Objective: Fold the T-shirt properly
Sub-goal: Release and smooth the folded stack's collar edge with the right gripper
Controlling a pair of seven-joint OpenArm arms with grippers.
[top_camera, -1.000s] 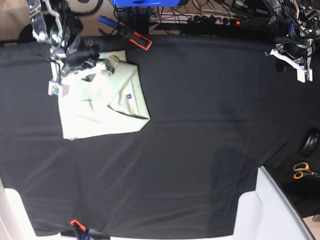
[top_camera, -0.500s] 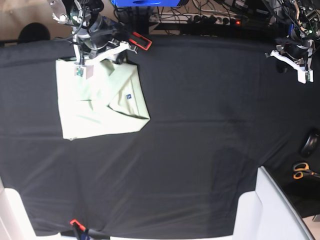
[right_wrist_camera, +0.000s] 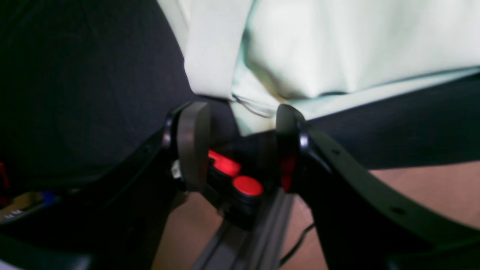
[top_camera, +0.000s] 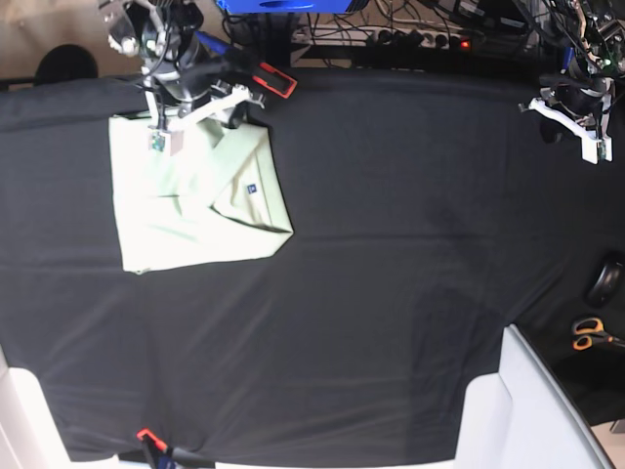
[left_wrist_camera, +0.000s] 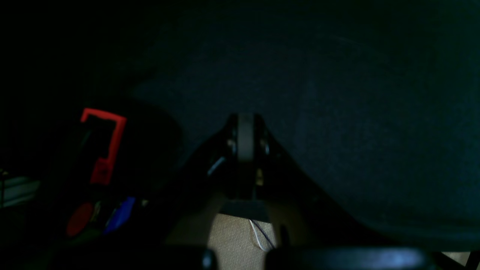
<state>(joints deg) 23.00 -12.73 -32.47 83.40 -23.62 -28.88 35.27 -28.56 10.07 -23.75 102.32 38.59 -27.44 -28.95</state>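
Note:
The pale mint-green T-shirt [top_camera: 195, 195] lies folded into a rough rectangle on the left of the black tablecloth [top_camera: 391, 244], with a small dark label on its upper layer. My right gripper [top_camera: 200, 106] hovers at the shirt's far edge. In the right wrist view it [right_wrist_camera: 240, 144] is open, with a corner of the T-shirt [right_wrist_camera: 337, 48] lying just past its fingertips and not pinched. My left gripper [top_camera: 584, 132] rests at the far right, away from the shirt. In the left wrist view it [left_wrist_camera: 245, 146] is shut and empty over dark cloth.
A red clamp [top_camera: 275, 80] sits on the table's back edge by the right gripper; it also shows in the right wrist view. Scissors [top_camera: 589, 334] and a black object [top_camera: 605, 280] lie at the right edge. A white panel [top_camera: 532, 410] stands at the bottom right.
My right arm has moved from over the shirt's far left corner rightward and back to the table's far edge. The shirt's far edge now lies flat. The left arm has not moved.

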